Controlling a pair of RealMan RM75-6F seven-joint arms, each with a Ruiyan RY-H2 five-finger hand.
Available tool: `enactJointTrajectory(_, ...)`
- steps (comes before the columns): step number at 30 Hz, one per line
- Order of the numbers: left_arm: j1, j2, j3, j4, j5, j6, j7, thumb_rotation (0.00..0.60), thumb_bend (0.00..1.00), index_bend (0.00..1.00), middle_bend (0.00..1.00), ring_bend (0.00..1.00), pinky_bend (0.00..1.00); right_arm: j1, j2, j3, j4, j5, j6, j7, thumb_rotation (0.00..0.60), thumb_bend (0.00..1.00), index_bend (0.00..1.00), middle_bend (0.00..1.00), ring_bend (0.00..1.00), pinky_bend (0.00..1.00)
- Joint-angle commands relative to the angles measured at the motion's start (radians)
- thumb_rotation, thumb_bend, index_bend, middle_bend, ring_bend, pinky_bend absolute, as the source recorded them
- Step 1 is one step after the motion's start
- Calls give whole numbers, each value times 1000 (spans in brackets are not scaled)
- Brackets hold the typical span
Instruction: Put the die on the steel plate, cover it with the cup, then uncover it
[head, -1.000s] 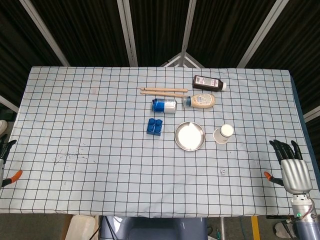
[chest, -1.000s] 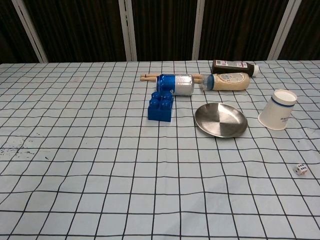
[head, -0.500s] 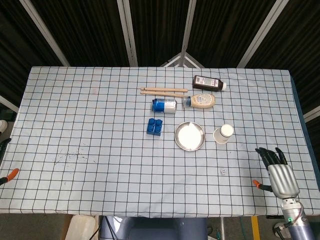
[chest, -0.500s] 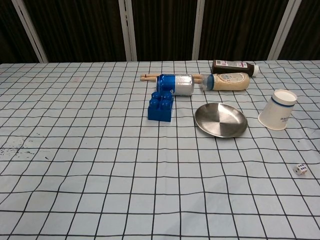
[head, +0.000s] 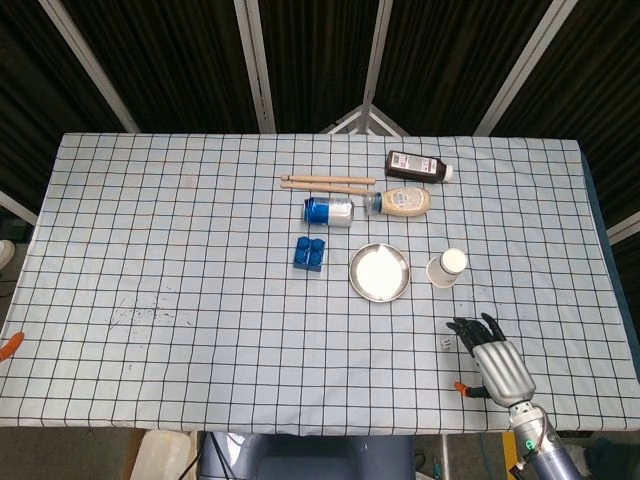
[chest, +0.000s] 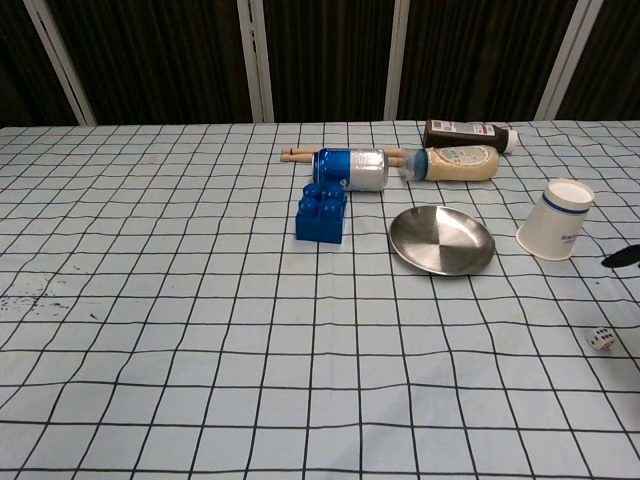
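Observation:
The small white die (head: 447, 344) (chest: 600, 338) lies on the checked cloth near the front right. The steel plate (head: 379, 272) (chest: 441, 240) sits mid-table with nothing on it. To its right stands a white paper cup (head: 446, 267) (chest: 555, 220) with a blue band. My right hand (head: 492, 358) hovers just right of the die, fingers spread and holding nothing; its fingertips (head: 470, 327) are close to the die. In the chest view only one dark fingertip (chest: 620, 257) shows at the right edge. Of my left hand only an orange tip (head: 8, 346) shows at the left edge.
Behind the plate lie a blue can (head: 329, 211), a beige bottle (head: 404, 201), a dark bottle (head: 418, 165) and wooden sticks (head: 327, 181). A blue block (head: 310, 253) stands left of the plate. The table's front edge (head: 400, 425) runs close under my right hand.
My right hand has moved left from the table's right edge to beside the die. My left hand has slid further out of view to the left. The objects lie unmoved.

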Motion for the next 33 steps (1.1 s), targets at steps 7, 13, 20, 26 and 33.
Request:
enactJointTrajectory(7,-1,2,1,-1,-2,-10,-3,600,268,166,21,64,261,35,-72,49,17,39,-17,-21,600,99,319,152,181,46)
enactJointTrajectory(13,-2,4,2,-3,-6,-16,3,600,268,166,21,64,261,52,-94,60,53,69,-43,-12,600,126,355,152,187,46)
enactJointTrajectory(20,-6,1,4,-4,-7,-26,15,600,269,167,21,64,261,58,-112,61,94,85,-52,12,600,129,389,152,194,46)
enactJointTrajectory(26,-7,-1,2,-5,-15,-31,23,600,268,167,21,64,261,56,-119,57,121,88,-49,33,600,149,428,156,202,46)
enactJointTrajectory(33,-9,-5,5,-5,-13,-36,37,600,268,168,20,64,261,64,-135,57,154,93,-58,40,600,182,446,159,205,47)
